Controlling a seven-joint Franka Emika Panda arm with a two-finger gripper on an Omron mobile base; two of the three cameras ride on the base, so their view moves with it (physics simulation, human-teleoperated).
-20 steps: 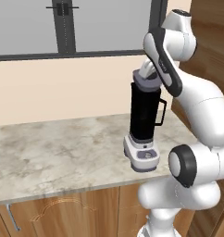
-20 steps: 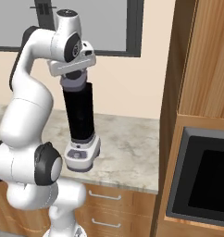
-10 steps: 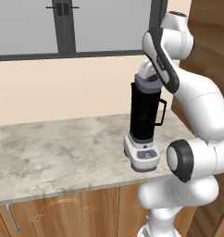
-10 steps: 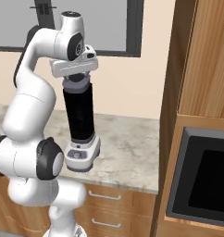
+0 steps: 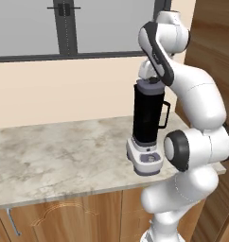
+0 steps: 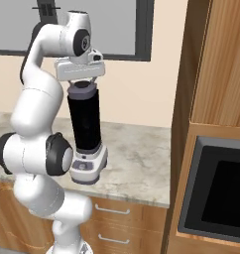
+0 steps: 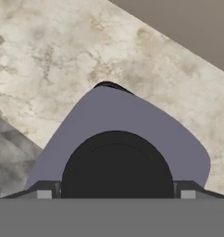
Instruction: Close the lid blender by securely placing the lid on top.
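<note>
The blender (image 5: 145, 120) (image 6: 85, 124), a tall black jar on a light grey base, stands on the marble counter (image 5: 59, 156). The grey-lavender lid (image 5: 148, 86) (image 6: 81, 90) sits level on the jar's top. My gripper (image 6: 81, 82) points straight down onto it. In the hand view the lid (image 7: 118, 115) lies right below the camera, and my gripper (image 7: 115, 193) has a fingertip pressed against each side of the dark centre knob. The jar's thin handle (image 5: 164, 115) faces right, towards my arm.
A tall wooden cabinet (image 6: 211, 64) rises right of the counter, with a black oven opening (image 6: 218, 193) below it. A dark-framed window (image 5: 64, 28) lies behind. Drawers with handles (image 6: 112, 211) run under the counter's front edge. Bare marble stretches left of the blender.
The hand has levelled out over the jar and the elbow has swung slightly. The lid stays on the jar top with the fingers around its knob.
</note>
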